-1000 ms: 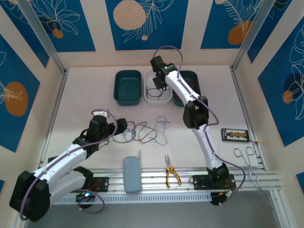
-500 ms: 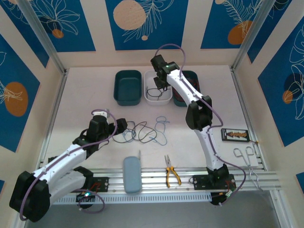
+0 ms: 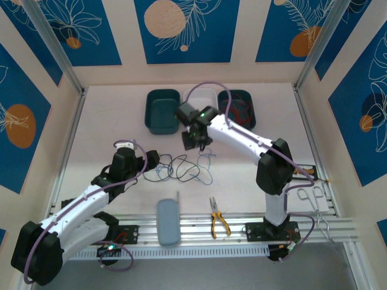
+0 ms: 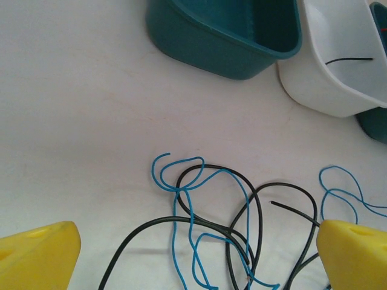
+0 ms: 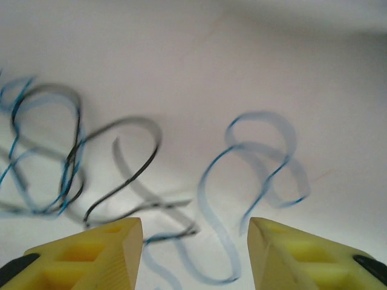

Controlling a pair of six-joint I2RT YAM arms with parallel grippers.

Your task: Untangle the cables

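On the table [image 3: 103,127], the right arm [image 3: 242,136] stretched across the front of the white tray [image 4: 338,78], which stood between two teal trays [image 3: 162,112]. The cables [image 3: 184,166], black and blue, lay tangled nearer than that tray; one black wire [image 4: 349,59] lay inside it. The right gripper [image 5: 195,241] hung just nearer than the tray, over the tangle, jaws apart. The left gripper [image 4: 196,254], jaws spread wide, sat near-left of the tray.

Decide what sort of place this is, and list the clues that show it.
Probably a robot test cell: left arm and right arm bolted to a metal rail, patterned panels walling the table, pliers and tangled cables laid out.
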